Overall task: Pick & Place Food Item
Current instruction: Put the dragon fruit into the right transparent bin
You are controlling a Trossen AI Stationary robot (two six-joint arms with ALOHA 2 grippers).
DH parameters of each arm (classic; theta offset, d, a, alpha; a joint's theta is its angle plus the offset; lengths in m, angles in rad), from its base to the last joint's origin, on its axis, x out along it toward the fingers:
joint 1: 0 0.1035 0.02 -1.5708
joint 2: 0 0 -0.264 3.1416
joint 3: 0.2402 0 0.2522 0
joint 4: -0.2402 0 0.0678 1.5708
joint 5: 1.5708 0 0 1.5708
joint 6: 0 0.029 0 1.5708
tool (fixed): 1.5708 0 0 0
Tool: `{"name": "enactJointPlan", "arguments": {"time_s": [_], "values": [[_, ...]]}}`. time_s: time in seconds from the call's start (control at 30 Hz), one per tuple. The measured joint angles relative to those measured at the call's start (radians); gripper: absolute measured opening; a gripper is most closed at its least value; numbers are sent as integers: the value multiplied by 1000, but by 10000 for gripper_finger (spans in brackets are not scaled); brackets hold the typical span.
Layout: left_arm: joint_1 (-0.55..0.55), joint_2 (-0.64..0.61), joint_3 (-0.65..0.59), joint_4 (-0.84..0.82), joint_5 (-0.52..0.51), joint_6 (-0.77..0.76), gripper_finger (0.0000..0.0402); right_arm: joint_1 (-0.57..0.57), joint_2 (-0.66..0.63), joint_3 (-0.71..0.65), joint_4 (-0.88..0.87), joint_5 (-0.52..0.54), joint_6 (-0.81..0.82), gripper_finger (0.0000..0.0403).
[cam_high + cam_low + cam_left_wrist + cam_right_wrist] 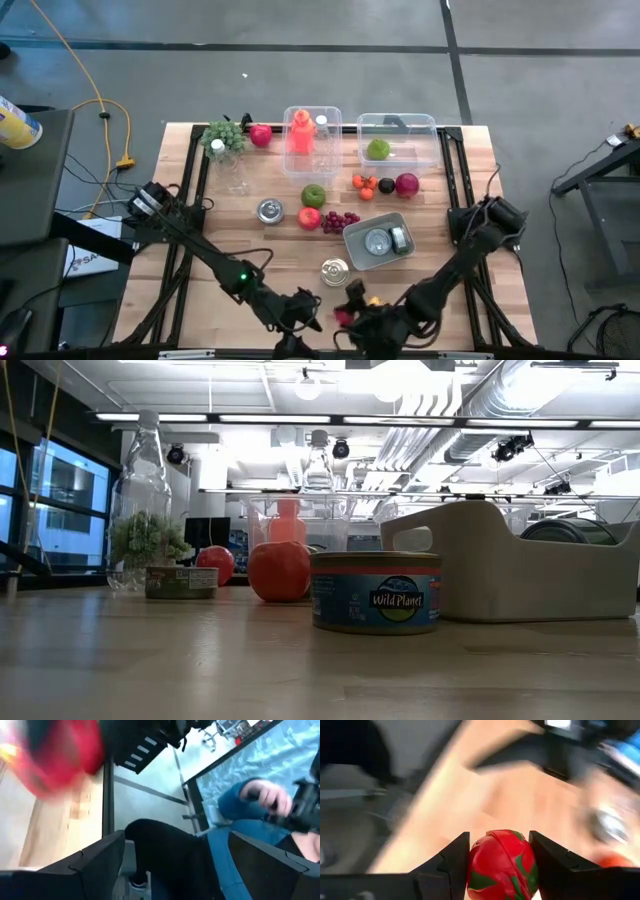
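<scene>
**Red-and-green fruit pinched in my right claw, placement still ahead**

Clamped between my right gripper's (500,865) dark fingers, the red-and-green fruit (502,865) fills the near edge of the right wrist view, with blurred wooden table (485,795) beyond it. So I judge the pick done and the place still to come; I can't tell which container is meant.

From the high view both grippers sit close together at the table's near edge, the right gripper (352,316) with a spot of red at its tip, the left gripper (300,312) just beside it. My left claw (170,865) is spread wide and holds nothing; its wrist view looks off the table toward a person in a blue sleeve (235,805), with a red blur at one corner.

The high view shows the options: the grey tray (352,240) with cans, two clear bins (425,125) at the far side. At table height I see a tuna can (375,592) among other things, but no gripper.
</scene>
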Motion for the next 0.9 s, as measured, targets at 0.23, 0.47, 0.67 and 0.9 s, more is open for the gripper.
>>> {"name": "enactJointPlan", "arguments": {"time_s": [0.23, 0.47, 0.67, 0.9], "values": [[-20, 0, 0, -3, -40, 41, 342, 24, -137, 0, -415, 371, 349, 157], [-23, 0, 0, -4, -42, 53, 342, -82, -304, 1, -855, 483, 739, 156], [-22, 0, 0, -6, -42, 53, 342, -324, -433, 2, -950, 444, 801, 158], [-31, 0, 0, -7, -40, 54, 342, -615, -484, 2, -940, 324, 703, 146]]}}
